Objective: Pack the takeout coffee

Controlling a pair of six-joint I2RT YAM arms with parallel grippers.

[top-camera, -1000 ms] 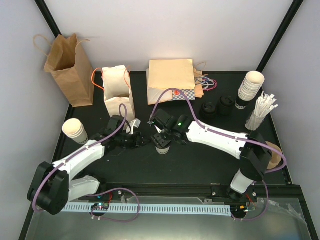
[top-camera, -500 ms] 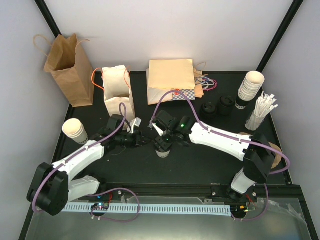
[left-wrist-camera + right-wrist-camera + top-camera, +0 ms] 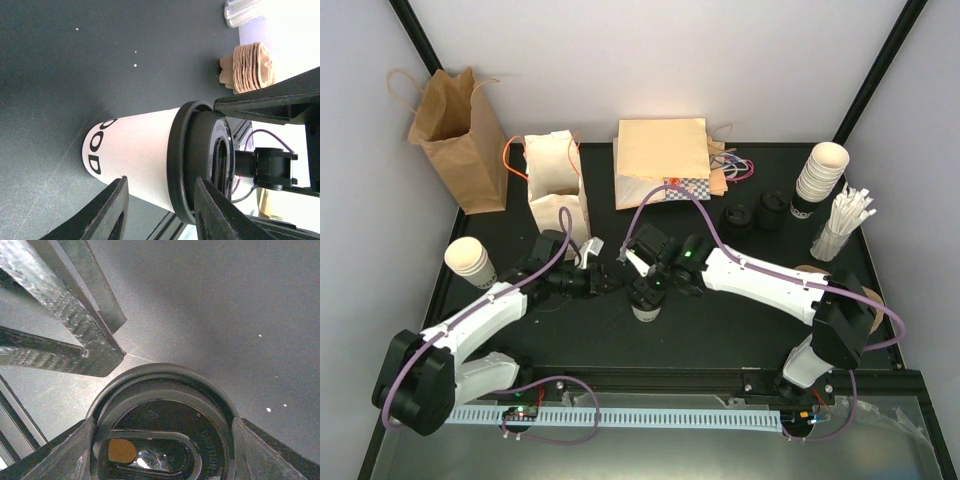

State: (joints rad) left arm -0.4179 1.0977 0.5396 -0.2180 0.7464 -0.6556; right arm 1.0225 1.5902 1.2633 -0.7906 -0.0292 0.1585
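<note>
Black-lidded takeout coffee (image 3: 140, 155), clasped by right fingers (image 3: 60, 455)

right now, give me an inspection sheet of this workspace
surface: black tabletop, a few white specks, no spill seen
job's things: cream-white paper cup with a round black plastic lid, upright at centre; white paper bag and brown paper bag standing open, back left
clutter: lidless cream cup stack, second cup stack, loose black lids, white wrapped straws, flat pile of tan paper bags
grippers: right gripper closed on the lid's rim from above; left gripper open beside the cup
cables: purple cables along both arms, none across the cup
surroundings: white walls, black frame posts
</note>
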